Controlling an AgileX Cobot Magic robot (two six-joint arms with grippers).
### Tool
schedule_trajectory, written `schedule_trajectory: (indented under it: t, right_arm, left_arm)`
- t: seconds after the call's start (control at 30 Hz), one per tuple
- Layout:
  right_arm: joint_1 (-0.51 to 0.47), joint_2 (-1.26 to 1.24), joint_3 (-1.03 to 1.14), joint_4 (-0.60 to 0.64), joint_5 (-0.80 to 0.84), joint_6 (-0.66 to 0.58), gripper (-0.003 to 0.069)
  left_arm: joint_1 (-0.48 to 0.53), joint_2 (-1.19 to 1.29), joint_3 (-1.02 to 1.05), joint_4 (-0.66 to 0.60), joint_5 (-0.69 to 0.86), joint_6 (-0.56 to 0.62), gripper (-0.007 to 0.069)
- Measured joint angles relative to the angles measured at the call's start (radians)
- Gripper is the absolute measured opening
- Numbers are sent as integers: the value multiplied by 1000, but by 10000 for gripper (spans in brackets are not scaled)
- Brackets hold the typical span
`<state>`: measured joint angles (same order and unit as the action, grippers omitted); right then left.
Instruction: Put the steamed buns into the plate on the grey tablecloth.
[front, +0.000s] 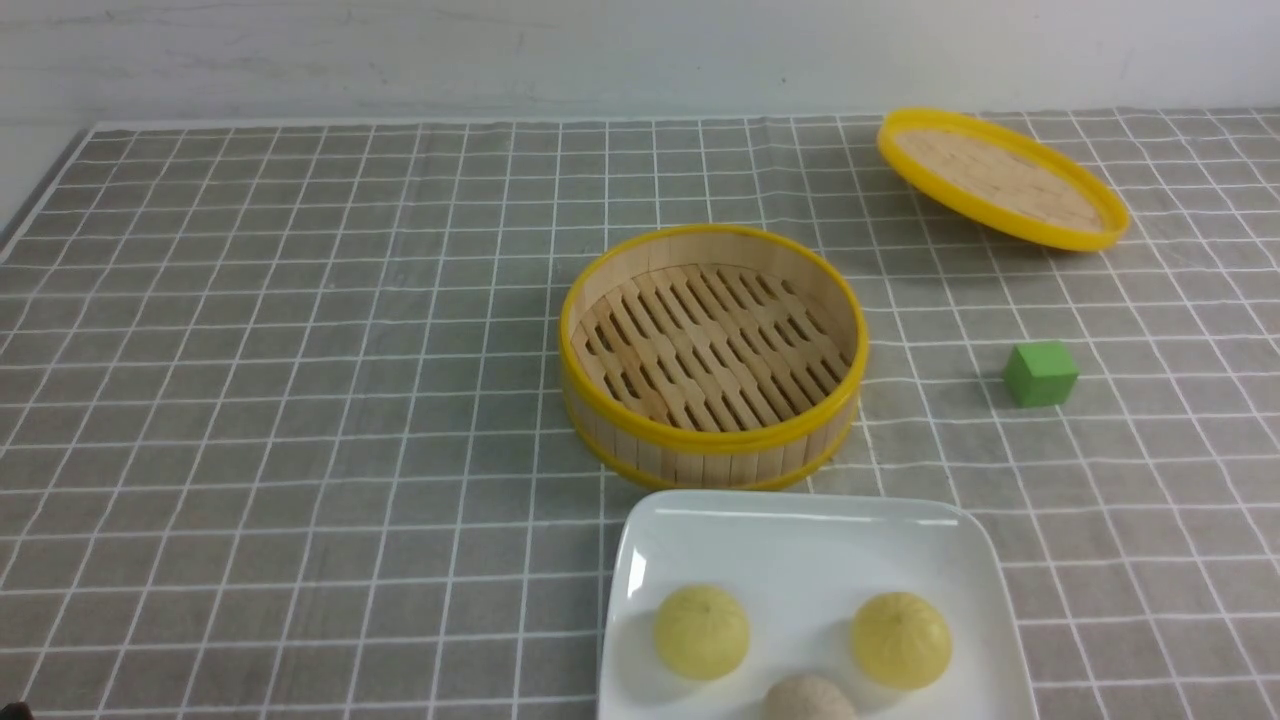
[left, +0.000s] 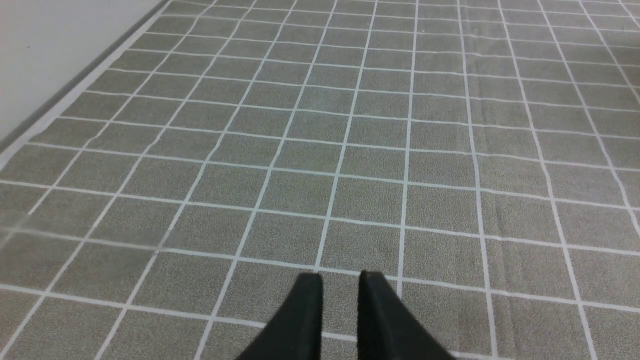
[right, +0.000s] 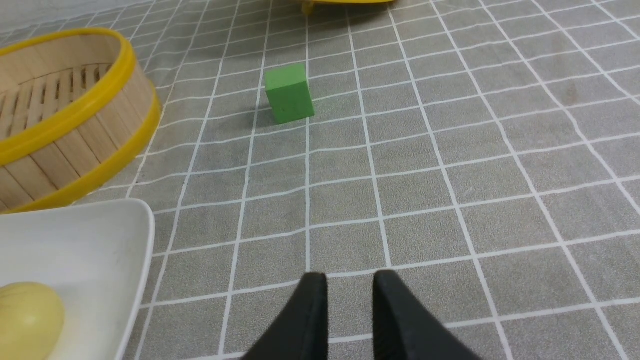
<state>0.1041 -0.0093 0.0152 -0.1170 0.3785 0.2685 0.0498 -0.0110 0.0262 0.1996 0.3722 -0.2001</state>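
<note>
Grey tablecloth (front: 300, 400): checked with thin white lines, it covers the desk from edge to edge.
Left end effector (left: 340, 280): seen only in its wrist view, its two black fingertips stand a narrow gap apart over bare cloth, gripping nothing.
Bamboo steamer (front: 712, 355): round, yellow-rimmed and open, its slatted floor holds nothing; it sits just behind the plate.
Plate (front: 800, 535): white, square, with rounded corners, at the near edge of the front view.
Steamed buns: all three lie in the plate, one pale yellow bun (front: 701, 631) on the left, a beige bun (front: 808, 698) nearest the camera and partly cut off, a second yellow bun (front: 900, 639) on the right.
Right end effector (right: 350, 282): fingertips slightly parted and gripping nothing, poised over cloth beside the plate's corner.
Green cube (front: 1040, 373): on the cloth, well to the right of the steamer.
Lid (front: 1002, 178): flat, yellow-rimmed, at the far right.
</note>
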Motion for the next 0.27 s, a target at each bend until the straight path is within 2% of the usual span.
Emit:
schedule_trajectory:
  t: [0.27]
  right_arm:
    - [0, 0, 0, 0, 0, 0, 163]
  left_arm:
    - [0, 0, 0, 0, 0, 0, 146]
